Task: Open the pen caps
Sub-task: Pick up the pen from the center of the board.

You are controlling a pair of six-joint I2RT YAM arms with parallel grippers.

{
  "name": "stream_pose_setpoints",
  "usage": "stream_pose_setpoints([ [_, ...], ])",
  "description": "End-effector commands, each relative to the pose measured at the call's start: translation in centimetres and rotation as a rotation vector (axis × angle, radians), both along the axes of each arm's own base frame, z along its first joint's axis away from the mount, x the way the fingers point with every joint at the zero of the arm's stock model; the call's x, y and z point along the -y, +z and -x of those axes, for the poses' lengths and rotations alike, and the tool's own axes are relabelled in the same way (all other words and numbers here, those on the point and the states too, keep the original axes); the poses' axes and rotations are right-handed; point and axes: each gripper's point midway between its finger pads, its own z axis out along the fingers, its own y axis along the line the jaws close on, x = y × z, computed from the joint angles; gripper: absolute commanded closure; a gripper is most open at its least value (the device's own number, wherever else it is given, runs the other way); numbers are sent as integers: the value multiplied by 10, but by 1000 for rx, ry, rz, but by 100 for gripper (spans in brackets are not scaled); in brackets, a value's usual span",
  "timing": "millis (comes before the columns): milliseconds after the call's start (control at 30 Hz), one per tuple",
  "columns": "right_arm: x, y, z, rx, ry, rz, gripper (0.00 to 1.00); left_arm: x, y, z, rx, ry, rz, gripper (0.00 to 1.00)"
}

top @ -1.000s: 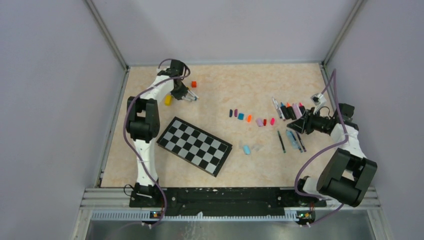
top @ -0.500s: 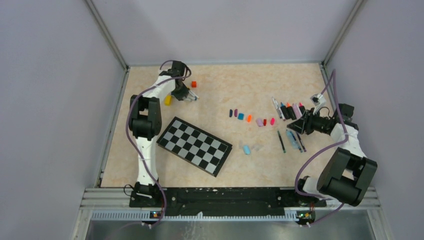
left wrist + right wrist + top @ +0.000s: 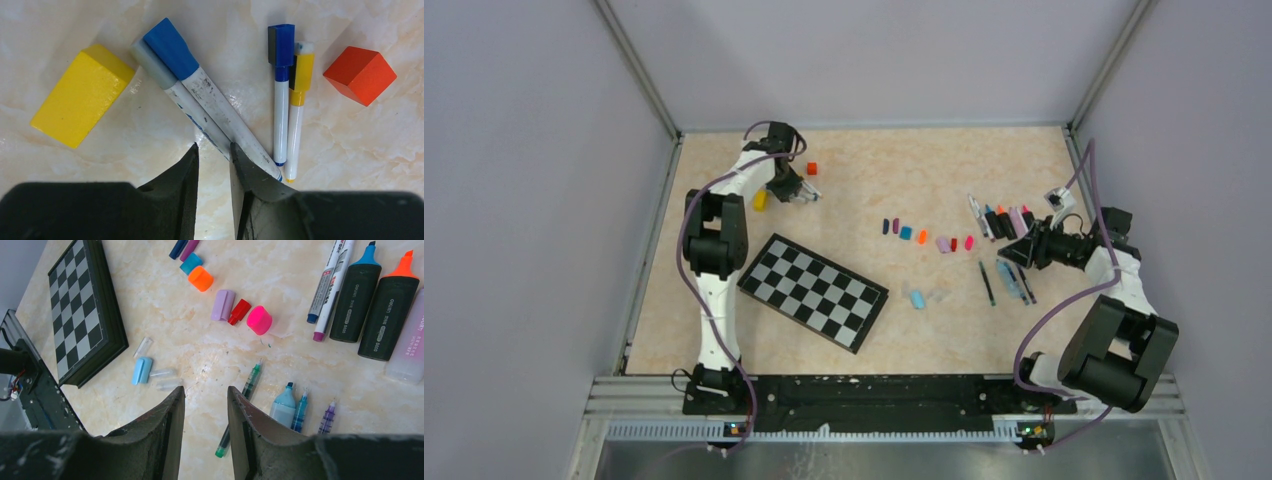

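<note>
Judging by the tabletop, well past halfway but not finished. Already off and lying loose in a row right of centre: teal cap (image 3: 191, 263), orange cap (image 3: 201, 278), lilac cap (image 3: 222, 305), red cap (image 3: 240, 311), pink cap (image 3: 259, 320), plus two darker ones at the row's left end. Nearer the front edge, beside the chessboard (image 3: 812, 290), a light-blue cap (image 3: 141, 370) and some clear pieces too faint to name. By the right edge, bare-tipped: black highlighters (image 3: 356, 295), a white marker and several thin pens.

Left to do, by the far-left corner: four markers with blue cap (image 3: 171, 48), grey cap (image 3: 147, 64), small blue cap (image 3: 281, 45) and yellow cap (image 3: 302, 67) all seated, lying between the yellow block (image 3: 80, 95) and the orange-red cube (image 3: 360, 74).

Left gripper (image 3: 214, 147) hovering low over the tail ends of the two thick markers, jaws set narrow, bare table visible through the gap, nothing clamped. Right gripper (image 3: 205, 390) poised above the stripped pens near the right edge, jaws a little apart, holding nothing.

Likely next: pinning one thick marker and pulling its cap, probably with help from the second arm, now well apart across the table.
</note>
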Motion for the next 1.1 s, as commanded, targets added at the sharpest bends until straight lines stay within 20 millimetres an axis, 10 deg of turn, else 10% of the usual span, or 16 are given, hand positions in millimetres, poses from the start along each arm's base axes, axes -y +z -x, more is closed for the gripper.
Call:
stream_pose_setpoints([
  [0, 3, 14, -11, 62, 20, 30, 64, -9, -6, 3, -31, 15, -20, 67],
  [1067, 4, 15, -10, 66, 22, 35, 64, -11, 34, -8, 101, 45, 68, 68],
])
